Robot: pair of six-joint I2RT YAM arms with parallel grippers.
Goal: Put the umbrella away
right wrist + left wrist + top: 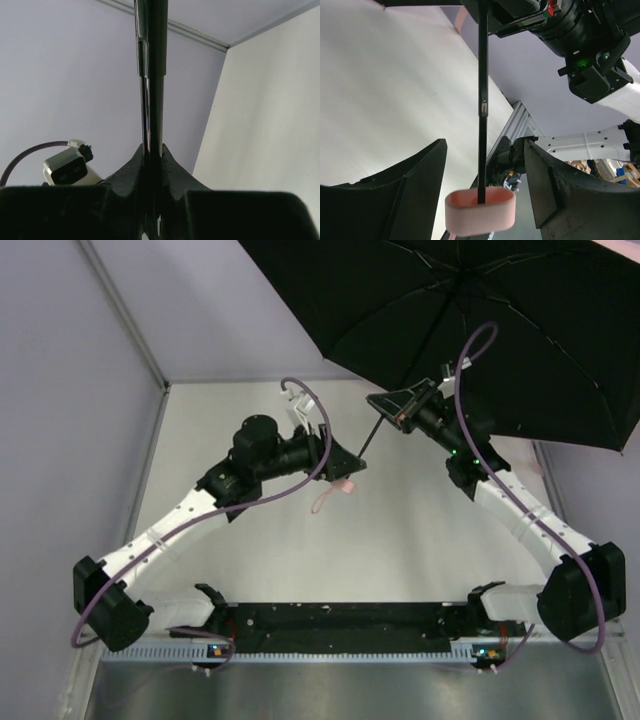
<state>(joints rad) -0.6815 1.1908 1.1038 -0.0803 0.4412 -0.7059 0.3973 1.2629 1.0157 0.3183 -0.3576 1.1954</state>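
The umbrella (480, 330) is spread open at the upper right, showing its black underside with a sliver of pink at the top edge. Its thin black shaft (372, 435) slants down to the left. My right gripper (395, 408) is shut on that shaft (152, 60), the jaws pressed against it in the right wrist view (151, 150). The small pink handle (480, 210) at the shaft's end (482, 100) hangs between the fingers of my left gripper (485, 165), with a gap on each side. That left gripper (338, 462) is open. The pink strap (325, 498) dangles below it.
Pale walls close in the white table (260, 570) on the left and at the back. A black bar (340, 620) runs between the arm bases along the near edge. Purple cables (465, 410) loop off both arms. The right arm's wrist (585, 45) sits close above the left gripper.
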